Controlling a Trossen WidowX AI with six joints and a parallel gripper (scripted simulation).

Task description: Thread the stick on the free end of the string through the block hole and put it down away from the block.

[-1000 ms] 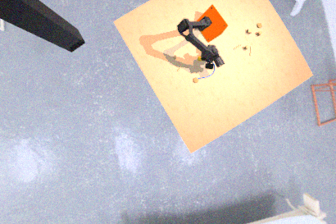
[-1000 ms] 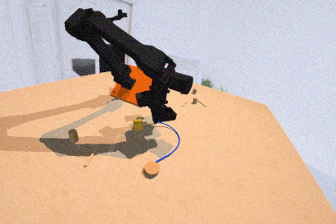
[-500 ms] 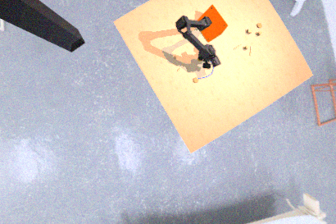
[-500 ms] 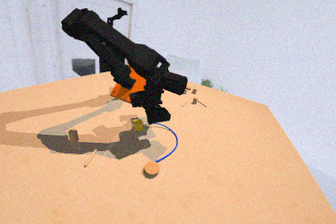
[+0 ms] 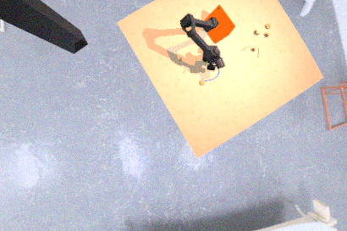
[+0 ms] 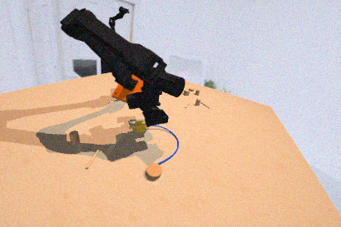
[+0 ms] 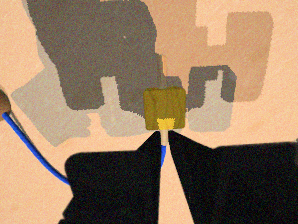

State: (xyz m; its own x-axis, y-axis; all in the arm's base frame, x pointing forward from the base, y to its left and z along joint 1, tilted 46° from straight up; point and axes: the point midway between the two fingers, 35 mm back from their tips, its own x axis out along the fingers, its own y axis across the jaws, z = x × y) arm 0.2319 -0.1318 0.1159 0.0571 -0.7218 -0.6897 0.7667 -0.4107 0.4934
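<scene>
The gripper (image 7: pixel 164 134) is low behind the yellow block (image 6: pixel 140 127) (image 7: pixel 165 106), its fingertips nearly together on the rear end of the pale stick (image 7: pixel 164 140). The stick enters the block's near side. A thin brownish strip beyond the far side appears to be its front part, in shadow. The block stands on the table. The blue string (image 5: pixel 216 76) (image 6: pixel 178 144) (image 7: pixel 36 153) runs from the stick's rear end between the fingers and curves round to the round button (image 5: pixel 201 83) (image 6: pixel 153 170) (image 7: pixel 4 103). The block is hard to make out in the top view.
A loose stick (image 6: pixel 92 160) and a brown cylinder (image 6: pixel 74 137) lie on the block's other side from the string's curve. Several small round pieces and loose sticks lie farther off, among them a disc (image 5: pixel 267 26). An orange panel (image 5: pixel 221 27) is by the arm's base.
</scene>
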